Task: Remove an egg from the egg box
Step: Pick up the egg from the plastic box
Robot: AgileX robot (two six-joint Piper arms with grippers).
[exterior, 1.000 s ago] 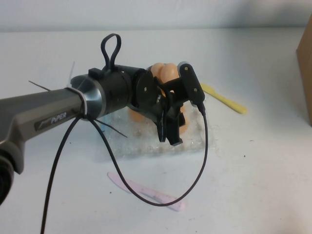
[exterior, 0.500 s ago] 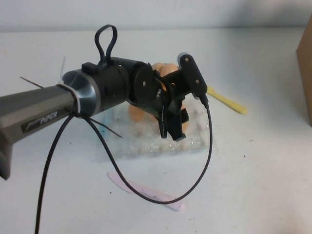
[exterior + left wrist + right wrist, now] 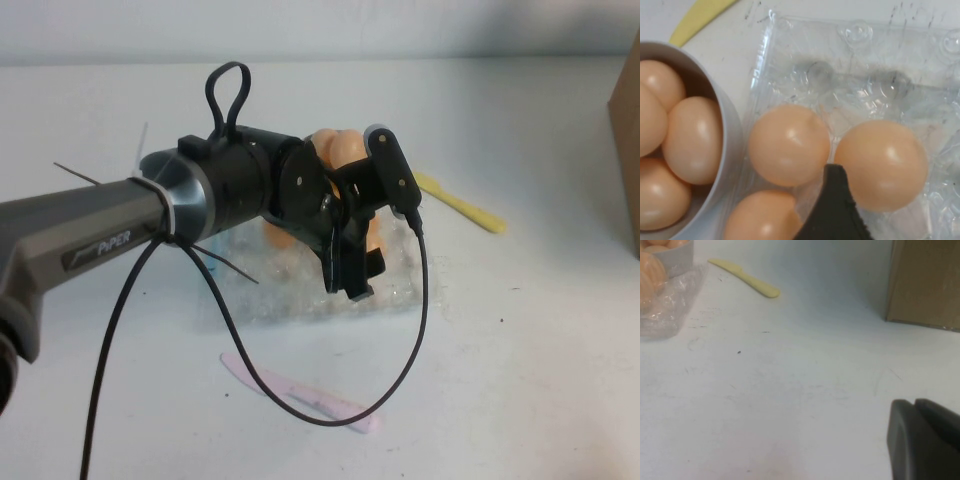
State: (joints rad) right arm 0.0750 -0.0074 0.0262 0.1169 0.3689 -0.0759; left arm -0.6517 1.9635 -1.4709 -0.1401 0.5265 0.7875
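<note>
The left gripper [image 3: 352, 272] is hanging over the egg box [image 3: 900, 60], holding nothing, one finger [image 3: 832, 210] pointing between two eggs; how far it is opened I cannot tell. The egg [image 3: 881, 164] is lying directly beneath. The right gripper [image 3: 925, 440] is sitting well right, shut and empty.

The left arm covers part of the egg box [image 3: 400, 285] in the high view, and the left tool [image 3: 350, 275] hides the eggs beneath it, so whether its fingers are parted cannot be told. Only one dark fingertip [image 3: 832, 210] enters the left wrist view. The bowl [image 3: 730, 150] beside it is cut off by the edge. The right tool [image 3: 925, 440] shows only as a blurred dark corner.
</note>
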